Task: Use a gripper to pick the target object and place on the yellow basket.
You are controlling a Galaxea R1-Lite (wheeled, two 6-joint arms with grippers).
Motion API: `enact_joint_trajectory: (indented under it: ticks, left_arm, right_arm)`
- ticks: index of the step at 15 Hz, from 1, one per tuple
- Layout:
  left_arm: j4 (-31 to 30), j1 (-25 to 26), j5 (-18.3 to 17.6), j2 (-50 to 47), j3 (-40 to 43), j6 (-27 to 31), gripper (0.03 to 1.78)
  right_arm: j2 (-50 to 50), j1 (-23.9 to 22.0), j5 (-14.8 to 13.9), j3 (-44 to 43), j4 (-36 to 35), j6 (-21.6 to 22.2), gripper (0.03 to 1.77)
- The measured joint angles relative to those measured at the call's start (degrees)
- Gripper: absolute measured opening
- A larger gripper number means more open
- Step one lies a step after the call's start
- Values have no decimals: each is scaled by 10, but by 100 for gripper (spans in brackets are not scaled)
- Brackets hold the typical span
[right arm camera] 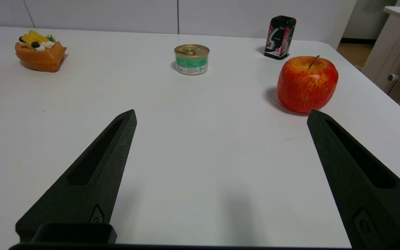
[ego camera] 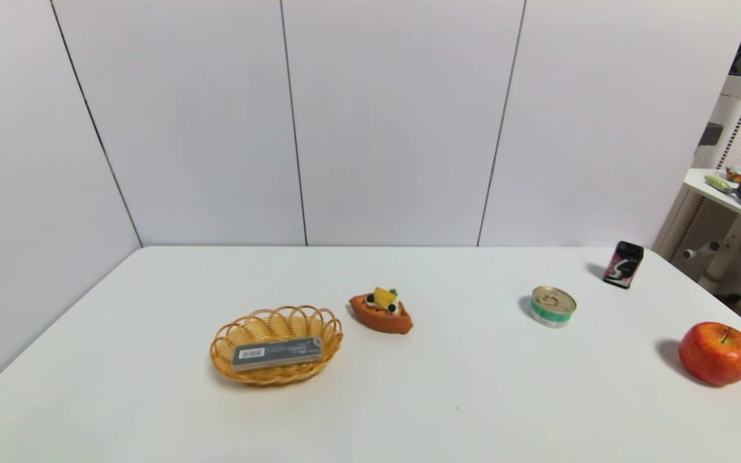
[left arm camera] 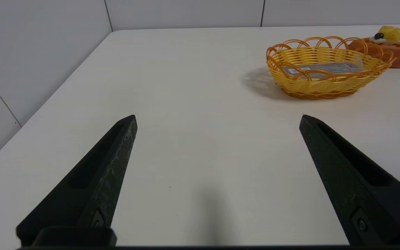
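White tabletop [ego camera: 370,399] is carrying everything. Left gripper [left arm camera: 218,118] is hovering low, fingers spread, empty — ahead to its right, the yellow wicker basket [left arm camera: 325,81] is holding the flat grey case [ego camera: 276,353]. Right gripper [right arm camera: 221,116] is hanging agape, a red apple [right arm camera: 307,84] just ahead.

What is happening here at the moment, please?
Nothing is being handled right now. The grey case already lies flat inside the yellow basket on the table. The left end effector is open and empty above bare table, short of the basket. The right end effector is also open and empty, on the side with the apple and the tin. The toy tart and the black packet stand untouched.
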Motion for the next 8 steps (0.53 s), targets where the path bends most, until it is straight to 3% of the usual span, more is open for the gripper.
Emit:
enact_joint_trajectory:
  ticks: [8]
  left_arm:
    - [0,0,0,0,0,0,169]
  right_arm:
    - [0,0,-1,0,-1,8,169]
